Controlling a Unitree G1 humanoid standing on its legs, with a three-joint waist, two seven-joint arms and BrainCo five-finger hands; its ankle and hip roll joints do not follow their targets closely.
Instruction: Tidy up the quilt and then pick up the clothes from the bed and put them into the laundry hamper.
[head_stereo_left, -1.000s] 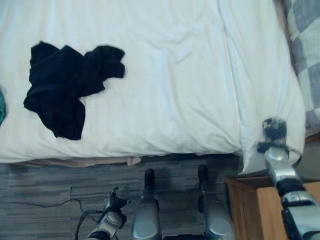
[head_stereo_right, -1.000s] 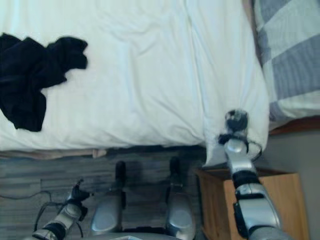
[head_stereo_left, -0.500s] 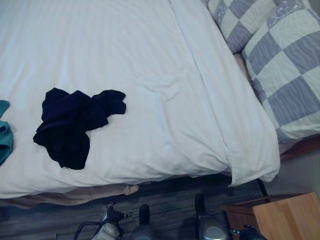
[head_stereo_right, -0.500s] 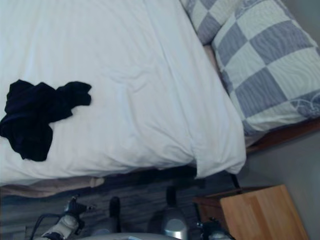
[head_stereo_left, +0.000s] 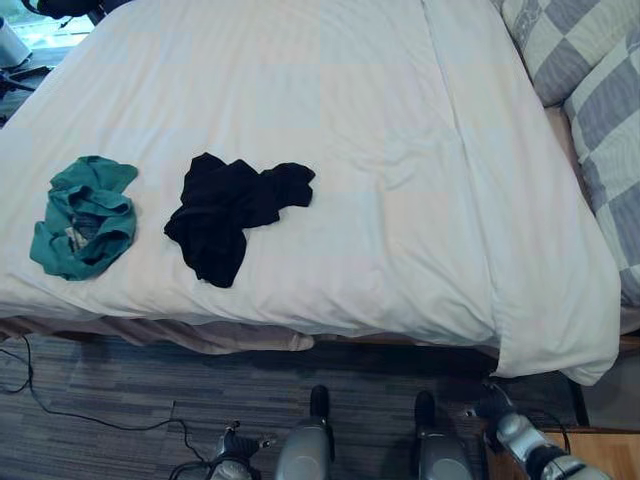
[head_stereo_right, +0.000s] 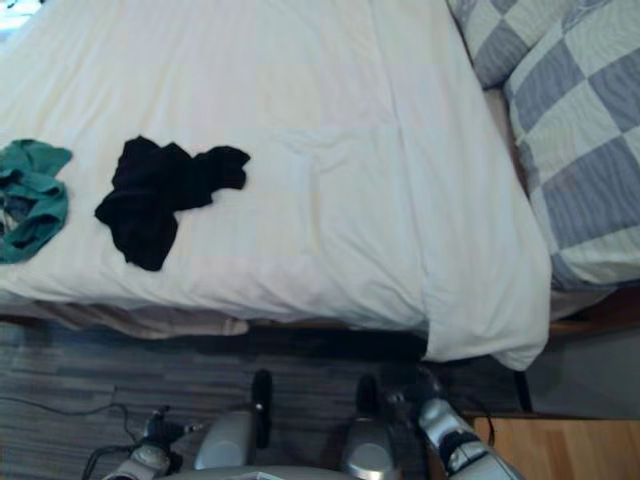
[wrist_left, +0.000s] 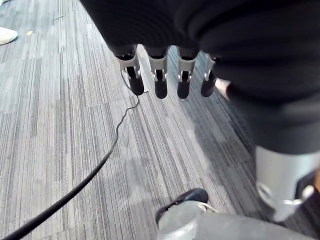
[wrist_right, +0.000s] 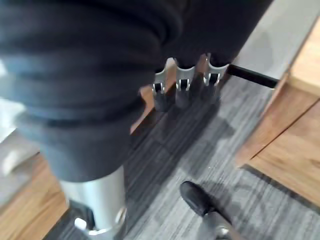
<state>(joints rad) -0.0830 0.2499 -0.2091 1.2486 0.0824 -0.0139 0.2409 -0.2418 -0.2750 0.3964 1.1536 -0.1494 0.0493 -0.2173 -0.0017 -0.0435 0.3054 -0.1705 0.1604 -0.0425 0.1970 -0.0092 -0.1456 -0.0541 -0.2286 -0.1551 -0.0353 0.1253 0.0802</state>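
Quilt (head_stereo_left: 400, 180) lies smooth. Black garment (head_stereo_left: 232, 212) and green garment (head_stereo_left: 84, 216) remain on it (hamper unseen). Left robot hand (wrist_left: 160, 75) and right robot hand (wrist_right: 185, 85) hang empty, fingers relaxed.

I see a soft white cloth quilt (head_stereo_left: 380, 170), matt, faintly striped. The black garment (head_stereo_left: 232, 212) and the teal garment (head_stereo_left: 82, 215) are limp, crumpled fabric. Past my left hand's (wrist_left: 165, 75) fingers lies ribbed grey carpet (wrist_left: 65, 120); beyond my right hand's (wrist_right: 187, 85) fingers, the same carpet (wrist_right: 292, 145).
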